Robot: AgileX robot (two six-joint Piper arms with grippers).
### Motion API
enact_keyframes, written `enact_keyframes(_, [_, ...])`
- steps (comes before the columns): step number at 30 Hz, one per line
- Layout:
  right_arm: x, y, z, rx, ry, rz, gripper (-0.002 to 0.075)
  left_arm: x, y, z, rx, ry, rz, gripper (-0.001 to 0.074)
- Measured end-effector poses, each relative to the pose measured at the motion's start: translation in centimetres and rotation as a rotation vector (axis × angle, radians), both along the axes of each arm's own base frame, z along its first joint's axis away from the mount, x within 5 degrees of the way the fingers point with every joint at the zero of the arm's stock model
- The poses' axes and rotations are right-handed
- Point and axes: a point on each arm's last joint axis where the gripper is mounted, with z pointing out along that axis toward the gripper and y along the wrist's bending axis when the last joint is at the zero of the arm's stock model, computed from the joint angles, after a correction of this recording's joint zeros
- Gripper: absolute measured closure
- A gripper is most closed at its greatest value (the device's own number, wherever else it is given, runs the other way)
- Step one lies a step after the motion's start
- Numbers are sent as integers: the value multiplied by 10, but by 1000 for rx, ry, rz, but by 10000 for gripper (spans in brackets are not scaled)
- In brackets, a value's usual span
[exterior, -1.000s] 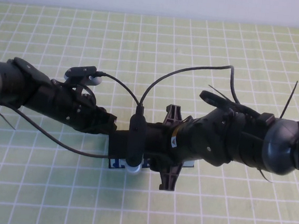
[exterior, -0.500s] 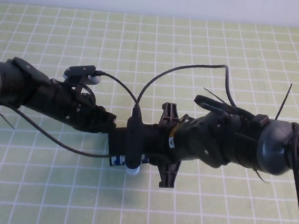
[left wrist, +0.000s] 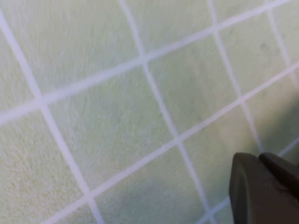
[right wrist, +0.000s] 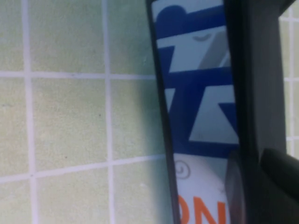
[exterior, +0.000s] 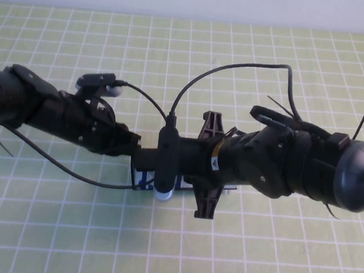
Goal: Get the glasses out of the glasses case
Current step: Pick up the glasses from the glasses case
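Note:
The glasses case point(exterior: 142, 180) is held just above the table's middle, almost wholly under both arms; only strips of its pale blue printed side show. In the right wrist view its side point(right wrist: 201, 116) shows blue and orange print, with the black lid edge point(right wrist: 257, 70) beside it. My right gripper point(right wrist: 254, 186) is shut on that lid edge, one fingertip point(right wrist: 280, 182) beyond it. My left gripper point(exterior: 129, 145) is at the case's left end; in the left wrist view it point(left wrist: 268, 186) looks shut over bare cloth. The glasses are hidden.
A green cloth with a white grid point(exterior: 254, 259) covers the table up to the white wall at the back. Black cables point(exterior: 239, 74) loop above both wrists. The right wrist camera point(exterior: 166, 167) sits over the case.
My right arm has drawn back a little to the right, and a bit more of the case's pale side shows beneath it. My left arm has barely moved.

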Motion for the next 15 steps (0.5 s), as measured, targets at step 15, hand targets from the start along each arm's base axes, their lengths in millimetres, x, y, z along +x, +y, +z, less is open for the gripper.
enact_keyframes(15, [0, -2, 10, 50, -5, -33, 714, -16, 4, 71, -11, -188, -31, 738])
